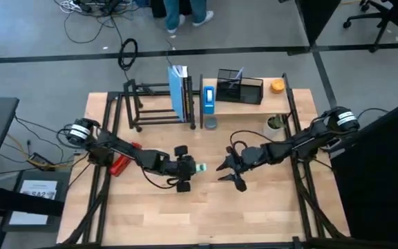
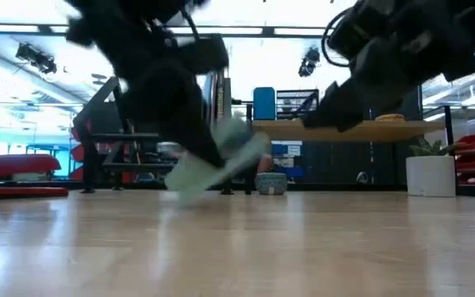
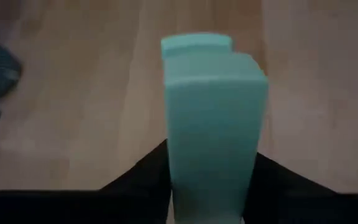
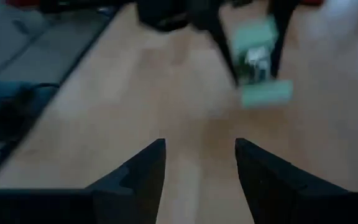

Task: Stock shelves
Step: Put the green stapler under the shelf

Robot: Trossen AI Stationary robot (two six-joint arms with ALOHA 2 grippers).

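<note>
A: Shelves — how stocked were they?
B: Partly. The wood-board shelf (image 1: 247,102) at the counter's (image 1: 206,214) back carried a blue box (image 1: 209,97), mesh organizer (image 1: 240,86) and something orange (image 1: 277,86); the black rack (image 1: 150,104) beside it held books (image 1: 179,91).
A: And left?
B: The left gripper (image 1: 197,168), mid-counter, pinched a mint-green box (image 3: 213,118); the right gripper (image 1: 228,173) hung nearby, jaws spread, empty.

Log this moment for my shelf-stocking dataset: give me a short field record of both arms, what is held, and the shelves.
left end effector: mid-table, shut on a pale green box
right end effector: facing the left one across a gap, open, empty
black rack: back left, blue books upright at its right end
wood shelf: back right, carrying a blue box, black mesh organizer, orange item
table: red item under left arm, potted plant beside right arm
</note>
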